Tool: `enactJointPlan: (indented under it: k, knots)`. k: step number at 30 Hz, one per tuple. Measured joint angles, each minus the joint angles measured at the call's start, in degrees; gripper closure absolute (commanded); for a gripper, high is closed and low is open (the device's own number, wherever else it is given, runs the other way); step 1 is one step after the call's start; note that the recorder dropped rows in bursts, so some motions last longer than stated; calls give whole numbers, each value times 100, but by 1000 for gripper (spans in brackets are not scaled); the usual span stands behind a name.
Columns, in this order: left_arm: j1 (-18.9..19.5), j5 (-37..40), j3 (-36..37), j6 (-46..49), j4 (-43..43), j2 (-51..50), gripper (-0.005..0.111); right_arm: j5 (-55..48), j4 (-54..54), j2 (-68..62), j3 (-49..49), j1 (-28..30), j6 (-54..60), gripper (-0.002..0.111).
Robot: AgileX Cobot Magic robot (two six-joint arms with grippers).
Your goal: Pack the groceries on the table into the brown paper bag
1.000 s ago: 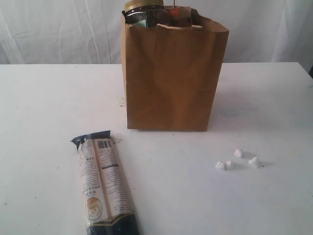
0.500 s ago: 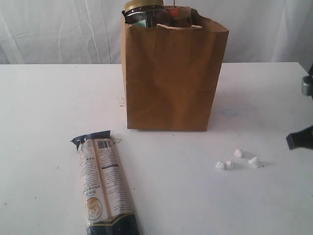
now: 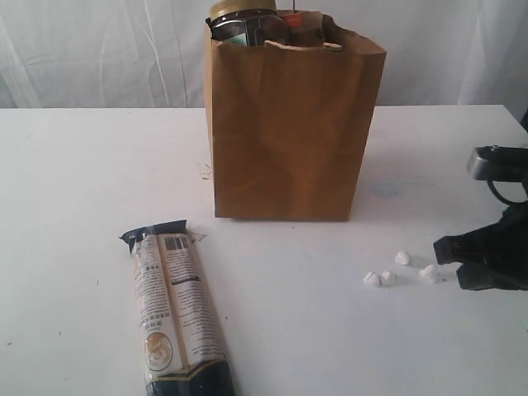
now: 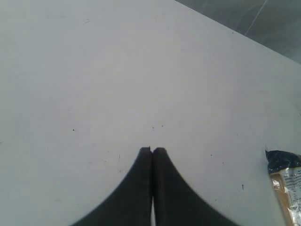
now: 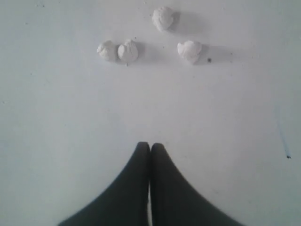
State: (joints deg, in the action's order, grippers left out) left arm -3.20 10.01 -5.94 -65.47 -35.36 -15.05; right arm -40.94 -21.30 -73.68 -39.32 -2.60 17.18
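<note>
The brown paper bag (image 3: 289, 132) stands upright at the back middle of the table (image 3: 82, 181). A yellow-lidded jar (image 3: 242, 11) and other groceries poke out of its top. A long cream-black packet (image 3: 177, 318) lies flat at the front left, and its dark end (image 4: 283, 174) shows in the left wrist view. My right gripper (image 3: 445, 250) (image 5: 150, 145) hangs low at the right edge, shut and empty. My left gripper (image 4: 152, 149) is shut with nothing in it over bare tabletop, out of the exterior view.
Several small white crumpled lumps (image 3: 402, 268) (image 5: 117, 51) lie on the table just left of my right gripper. A white curtain (image 3: 99, 49) hangs behind the table.
My right arm has come in from the right edge and moved left toward the white lumps. The bag and the packet have not moved.
</note>
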Motion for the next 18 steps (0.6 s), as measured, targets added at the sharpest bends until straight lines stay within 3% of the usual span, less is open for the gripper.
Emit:
enactJointPlan:
  k: [5, 12, 18]
  knots:
    - [0, 0, 0, 0, 0, 0, 107, -391, 0, -1101, -923, 0, 156, 108]
    - [0, 0, 0, 0, 0, 0, 107, 599, 354, -1352, -1053, 9, -22, 106]
    - [0, 0, 0, 0, 0, 0, 107, 525, 145, -1633, -1377, 9, 832, 76]
